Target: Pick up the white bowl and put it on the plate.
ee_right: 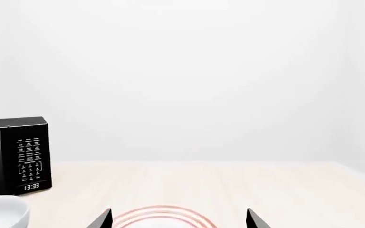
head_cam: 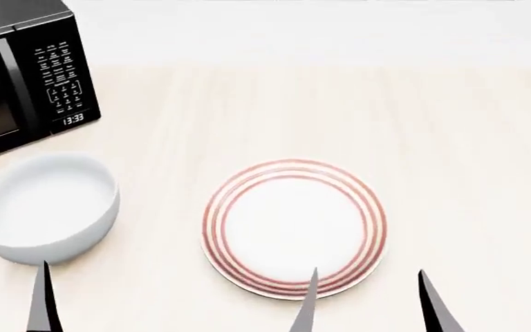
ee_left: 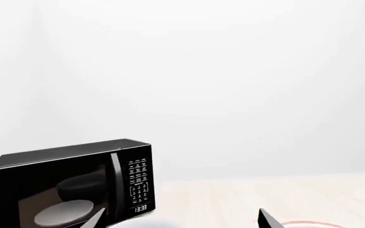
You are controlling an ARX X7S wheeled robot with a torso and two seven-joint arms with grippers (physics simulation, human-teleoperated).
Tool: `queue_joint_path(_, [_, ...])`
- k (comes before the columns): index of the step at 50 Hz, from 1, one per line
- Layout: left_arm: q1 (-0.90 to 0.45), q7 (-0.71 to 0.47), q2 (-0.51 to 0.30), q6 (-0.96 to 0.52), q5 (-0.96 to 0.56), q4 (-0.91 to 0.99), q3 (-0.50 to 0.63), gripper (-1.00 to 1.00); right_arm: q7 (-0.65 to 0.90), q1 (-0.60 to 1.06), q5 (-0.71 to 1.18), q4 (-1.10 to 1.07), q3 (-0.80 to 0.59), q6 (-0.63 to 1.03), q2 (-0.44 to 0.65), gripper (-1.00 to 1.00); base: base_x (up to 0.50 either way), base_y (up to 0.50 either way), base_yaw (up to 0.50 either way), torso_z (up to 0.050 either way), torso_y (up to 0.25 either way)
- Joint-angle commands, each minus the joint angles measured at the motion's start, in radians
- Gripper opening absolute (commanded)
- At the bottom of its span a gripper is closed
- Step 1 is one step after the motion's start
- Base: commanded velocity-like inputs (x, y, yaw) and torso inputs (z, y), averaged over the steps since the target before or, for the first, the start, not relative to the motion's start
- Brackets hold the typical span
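Note:
The white bowl (head_cam: 49, 207) stands upright on the light wooden table (head_cam: 275, 111), left of the plate (head_cam: 293, 228), a flat white plate with red rings. They are apart. My left gripper (ee_left: 181, 221) is open and empty, just on the near side of the bowl, whose rim (ee_left: 138, 224) shows between its tips. Only one of its fingers (head_cam: 42, 301) shows in the head view. My right gripper (head_cam: 367, 304) is open and empty over the plate's near edge. In the right wrist view this gripper (ee_right: 179, 221) frames the plate (ee_right: 163, 213), and the bowl (ee_right: 2, 211) is off to the side.
A black microwave (head_cam: 25, 69) with its door shut stands at the table's far left behind the bowl, a pale dish (ee_left: 62, 213) inside it. A plain white wall is behind the table. The plate's rim (ee_left: 309, 223) lies beside the right gripper.

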Motion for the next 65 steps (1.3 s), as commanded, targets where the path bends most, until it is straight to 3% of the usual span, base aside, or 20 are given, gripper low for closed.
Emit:
queue_joint_path(1, [0.001,-0.014,-0.010,0.003,0.000,-0.001,0.010,1.00,0.009,0.001,0.007,-0.002,-0.009,-0.005,0.010,1.00,0.50,0.00,0.00,0.000,0.000])
queue_joint_path(18, [0.000,-0.029,-0.024,0.005,-0.004,-0.007,0.022,1.00,0.031,0.004,0.001,-0.003,-0.023,-0.010,0.022,1.00,0.50,0.00,0.00,0.000,0.000])
queue_joint_path(35, [-0.009,-0.052,-0.041,-0.079,0.015,0.053,0.034,1.00,0.040,0.002,-0.005,0.020,-0.047,-0.030,0.036,1.00,0.00,0.00,0.00,0.000,0.001])
queue_joint_path(45, [-0.177,-0.035,-0.092,-0.368,-0.109,0.202,-0.127,1.00,0.047,0.003,-0.003,0.023,-0.053,-0.031,0.042,1.00,0.00,0.00,0.00,0.000,0.000])
queue_joint_path(50, [-0.362,-0.002,-0.170,-0.638,-0.183,0.285,-0.216,1.00,0.053,0.002,-0.005,0.030,-0.055,-0.036,0.045,1.00,0.00,0.00,0.00,0.000,0.000])
queue_joint_path(53, [-0.524,0.009,-0.211,-0.847,-0.319,0.313,-0.322,1.00,0.054,0.000,-0.006,0.032,-0.060,-0.036,0.047,1.00,0.00,0.00,0.00,0.000,0.000])
queue_joint_path(57, [-0.710,-0.107,-0.310,-1.089,-0.598,0.309,-0.427,1.00,0.057,0.006,-0.001,0.023,-0.057,-0.024,0.051,1.00,0.00,0.00,0.00,0.000,0.000])
queue_joint_path(59, [-0.789,-0.093,-0.308,-1.206,-0.662,0.278,-0.477,1.00,0.059,0.005,-0.002,0.025,-0.059,-0.027,0.052,1.00,0.00,0.00,0.00,0.000,0.000])
queue_joint_path(62, [-0.852,-0.084,-0.300,-1.311,-0.715,0.184,-0.496,1.00,0.059,0.007,0.000,0.029,-0.063,-0.027,0.053,1.00,0.00,0.00,0.00,0.000,0.000])
queue_joint_path(64, [-0.876,-0.135,-0.338,-1.316,-0.777,0.097,-0.464,1.00,0.061,0.011,-0.001,0.019,-0.068,-0.016,0.054,1.00,0.00,0.00,0.00,0.000,0.000])
queue_joint_path(65, [-0.890,-0.212,-0.350,-1.316,-0.879,0.025,-0.476,1.00,0.060,0.013,0.001,0.017,-0.068,-0.016,0.055,1.00,0.00,0.00,0.00,0.000,0.000])
